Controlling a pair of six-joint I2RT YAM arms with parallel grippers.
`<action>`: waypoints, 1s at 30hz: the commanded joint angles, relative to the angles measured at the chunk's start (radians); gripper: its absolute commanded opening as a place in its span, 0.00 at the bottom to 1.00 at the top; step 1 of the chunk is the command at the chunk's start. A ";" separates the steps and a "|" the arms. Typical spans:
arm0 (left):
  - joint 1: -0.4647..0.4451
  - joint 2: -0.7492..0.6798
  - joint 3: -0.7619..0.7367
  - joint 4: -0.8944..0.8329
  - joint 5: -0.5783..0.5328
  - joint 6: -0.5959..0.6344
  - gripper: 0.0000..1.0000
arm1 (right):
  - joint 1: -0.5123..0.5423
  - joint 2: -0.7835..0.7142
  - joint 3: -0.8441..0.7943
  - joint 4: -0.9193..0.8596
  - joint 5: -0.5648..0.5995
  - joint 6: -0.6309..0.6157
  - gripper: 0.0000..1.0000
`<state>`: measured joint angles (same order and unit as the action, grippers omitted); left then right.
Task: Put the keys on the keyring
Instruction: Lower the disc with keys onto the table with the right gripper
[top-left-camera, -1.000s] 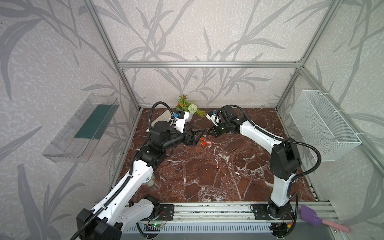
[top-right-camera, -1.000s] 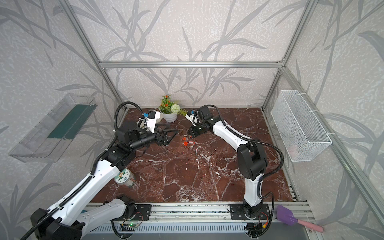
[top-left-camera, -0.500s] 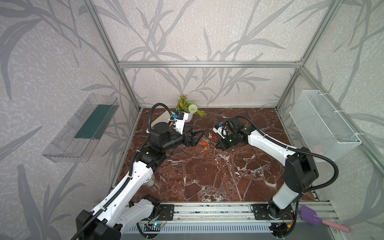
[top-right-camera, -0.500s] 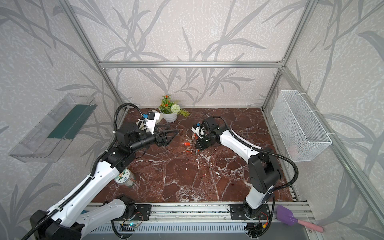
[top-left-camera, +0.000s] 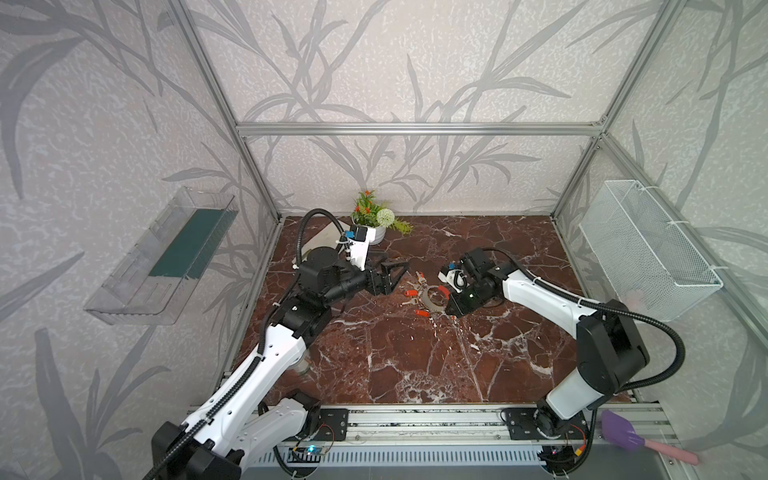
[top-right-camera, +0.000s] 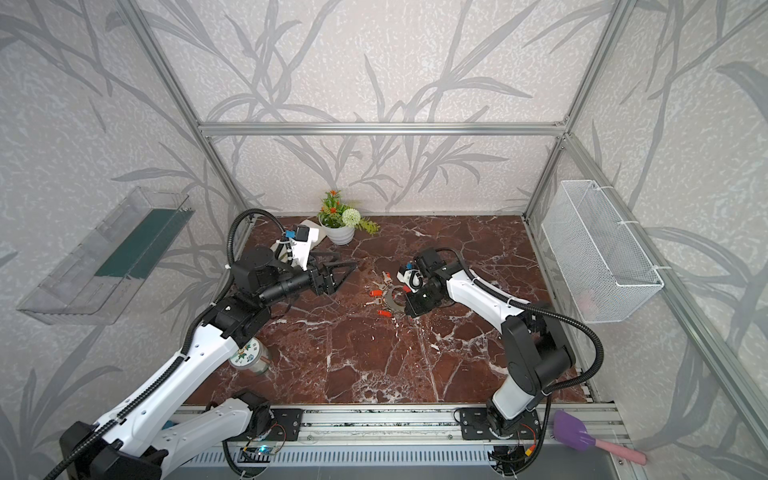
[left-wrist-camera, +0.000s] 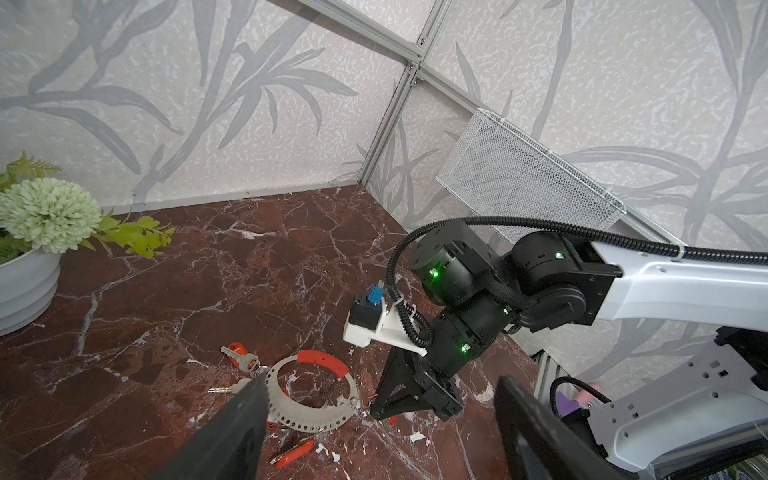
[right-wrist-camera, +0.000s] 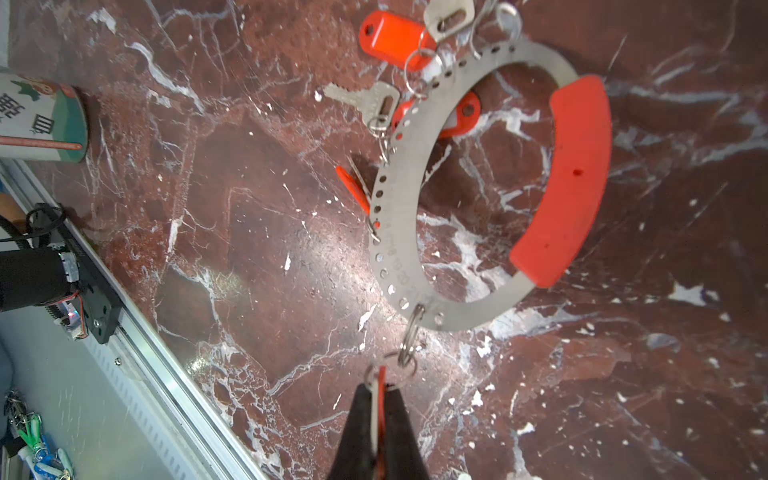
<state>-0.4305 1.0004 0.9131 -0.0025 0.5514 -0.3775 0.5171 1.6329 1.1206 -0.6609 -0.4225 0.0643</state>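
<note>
Grey walls (top-left-camera: 374, 62) with leaf shapes stand around a dark red marble counter (top-left-camera: 415, 365). From the near side, a white and black left arm (top-left-camera: 270, 361) and right arm (top-left-camera: 540, 291) reach in.

On the left, the left claw (top-left-camera: 397, 276) hangs above the counter. It points to the right, is open wide and has nothing in it.

The right claw (right-wrist-camera: 380, 395) points left and down, with its tip low over the counter. It is pinched tight on one key (right-wrist-camera: 380, 374). That key sits edge-on between the fingers (right-wrist-camera: 357, 432), and its long side runs the same way they do. A small ring (right-wrist-camera: 409, 332) joins it to a hole in the keyring (right-wrist-camera: 395, 232).

The keyring is in the middle of the counter, just left of the right claw's tip and well to the right of the left claw. Its red sleeve (right-wrist-camera: 573, 187) is on the far right side. The grey band with holes is on the near left side. I cannot tell if it lies flat.

More keys (right-wrist-camera: 388, 37) with red tags lie by its left and far edge.
</note>
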 joint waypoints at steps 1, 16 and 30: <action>0.004 -0.016 0.001 0.009 0.007 0.005 0.86 | -0.002 -0.039 -0.034 -0.034 -0.004 0.038 0.00; 0.004 0.000 0.025 -0.016 0.005 0.032 0.86 | -0.004 -0.001 -0.175 -0.045 0.026 0.126 0.00; 0.005 0.005 0.024 -0.040 -0.015 0.041 0.86 | -0.012 0.012 -0.186 -0.070 0.052 0.129 0.20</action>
<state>-0.4305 1.0069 0.9134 -0.0368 0.5472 -0.3580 0.5125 1.6600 0.9455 -0.6880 -0.3912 0.1894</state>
